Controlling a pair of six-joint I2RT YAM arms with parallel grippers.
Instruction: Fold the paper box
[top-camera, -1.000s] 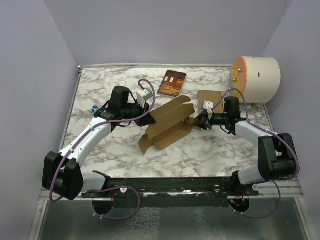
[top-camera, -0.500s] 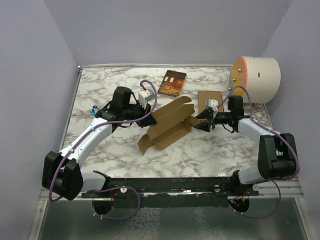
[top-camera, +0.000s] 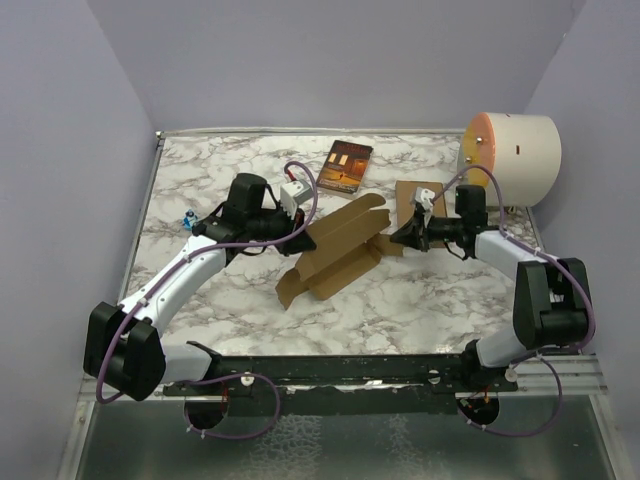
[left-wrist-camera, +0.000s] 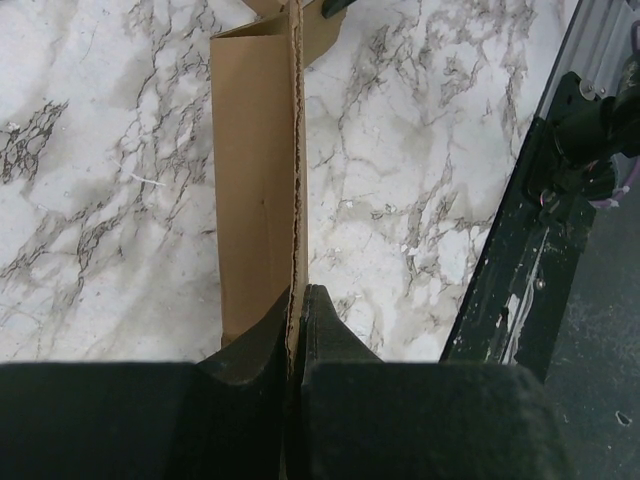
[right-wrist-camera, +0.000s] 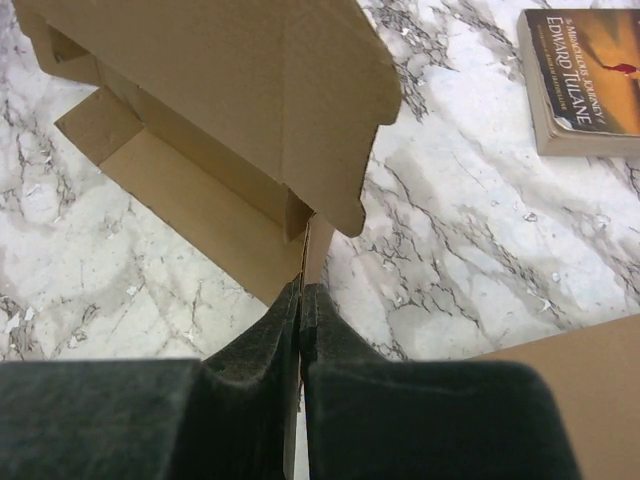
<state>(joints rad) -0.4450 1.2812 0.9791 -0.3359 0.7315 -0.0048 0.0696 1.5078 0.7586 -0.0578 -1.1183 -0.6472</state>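
The paper box (top-camera: 338, 252) is a brown die-cut cardboard sheet, partly folded, lying slantwise in the middle of the marble table. My left gripper (top-camera: 305, 237) is shut on the sheet's upper-left edge; in the left wrist view the thin cardboard wall (left-wrist-camera: 262, 190) runs straight away from between my fingers (left-wrist-camera: 297, 296). At the sheet's right end, my right gripper (top-camera: 393, 238) is shut on a small side flap; the right wrist view shows that flap (right-wrist-camera: 316, 245) pinched edge-on, with the box's rounded lid flap (right-wrist-camera: 250, 90) standing above it.
A dark red-brown book (top-camera: 344, 165) lies at the back centre. A bigger flat brown carton (top-camera: 405, 196) rests behind my right arm. A cream cylinder (top-camera: 512, 157) lies at the back right. The black front rail (left-wrist-camera: 520, 260) borders the table's near edge.
My right gripper shifted slightly along the box's right end, and closed on the side flap. The left gripper kept its hold and moved slightly right.
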